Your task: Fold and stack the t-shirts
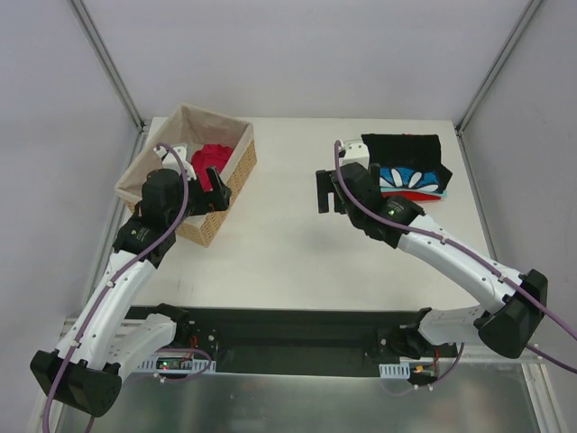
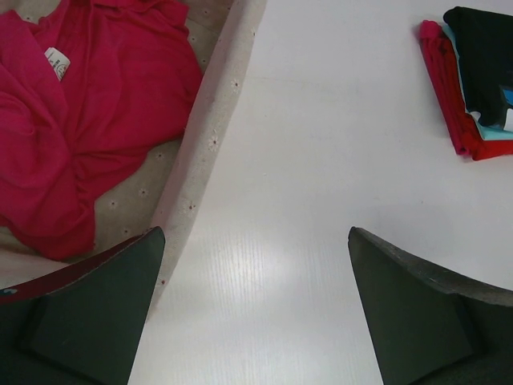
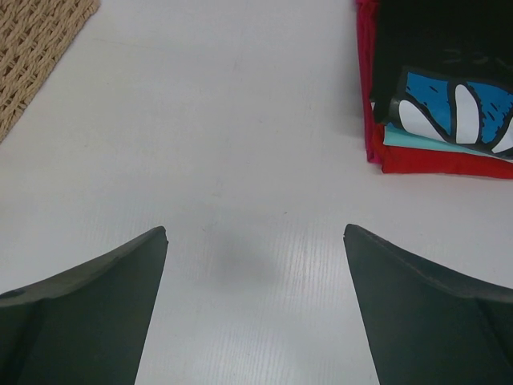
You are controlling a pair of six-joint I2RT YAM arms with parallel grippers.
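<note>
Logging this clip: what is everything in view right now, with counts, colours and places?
crumpled magenta-pink cloth t-shirt: one, magenta-pink, inside the basket
woven wicker basket with beige lining: one, tan, table's far left
folded black t-shirt: one, black, top of the stack at far right
folded turquoise t-shirt: one, light turquoise, under the black one
folded red t-shirt: one, red, bottom of the stack
flat white table: one, white, under everything
left tool: one, black, open, over the basket's rim
right tool: one, black, open, over bare table left of the stack
</note>
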